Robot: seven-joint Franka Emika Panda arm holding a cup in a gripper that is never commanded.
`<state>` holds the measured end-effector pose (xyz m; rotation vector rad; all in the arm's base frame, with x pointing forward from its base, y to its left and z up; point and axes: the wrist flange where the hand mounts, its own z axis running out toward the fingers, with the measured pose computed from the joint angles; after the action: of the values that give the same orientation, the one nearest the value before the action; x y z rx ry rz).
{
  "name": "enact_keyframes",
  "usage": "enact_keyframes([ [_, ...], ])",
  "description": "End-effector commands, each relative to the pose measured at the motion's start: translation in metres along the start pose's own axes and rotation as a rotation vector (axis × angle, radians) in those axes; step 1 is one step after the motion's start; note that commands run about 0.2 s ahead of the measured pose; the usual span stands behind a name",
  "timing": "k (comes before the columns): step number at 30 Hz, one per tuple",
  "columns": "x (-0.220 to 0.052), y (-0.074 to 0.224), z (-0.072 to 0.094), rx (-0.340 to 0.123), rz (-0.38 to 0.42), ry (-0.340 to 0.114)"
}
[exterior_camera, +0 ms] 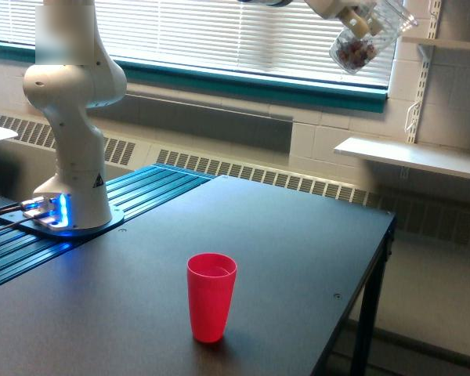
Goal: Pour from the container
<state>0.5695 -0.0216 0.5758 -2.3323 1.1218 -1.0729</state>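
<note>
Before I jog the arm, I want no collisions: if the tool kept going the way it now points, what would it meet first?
The tool holds the tilted clear container, angled toward the exterior view's lower left. The way looks free down to the black table, probably past the red cup; depth is unclear.

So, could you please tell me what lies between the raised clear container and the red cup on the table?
Nothing: in the exterior view only open air separates the tilted container from the red cup.

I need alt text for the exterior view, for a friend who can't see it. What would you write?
A white robot arm holds a tilted clear container of pinkish-brown candies high at the top of the view, far above a dark table. An upright red cup stands near the table's front edge, below and to the view's left of the container.
</note>
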Motion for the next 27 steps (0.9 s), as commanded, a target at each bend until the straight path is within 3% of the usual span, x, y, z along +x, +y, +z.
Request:
enact_keyframes([
  [1,-0.004,0.001,0.000,-0.033,0.102,-0.029],
  [4,-0.013,0.005,0.003,-0.086,0.030,-0.022],
  [6,-0.015,0.009,0.001,-0.087,0.061,-0.027],
  [9,-0.026,0.022,0.003,-0.163,0.017,-0.040],
  [13,-0.041,0.043,-0.002,-0.230,0.085,-0.095],
  [17,-0.062,0.060,-0.009,-0.305,0.074,-0.120],
  [21,-0.076,0.079,-0.018,-0.368,0.033,-0.105],
  [25,-0.077,0.097,-0.026,-0.390,0.099,-0.104],
  [27,-0.079,0.106,-0.028,-0.417,0.095,-0.096],
])
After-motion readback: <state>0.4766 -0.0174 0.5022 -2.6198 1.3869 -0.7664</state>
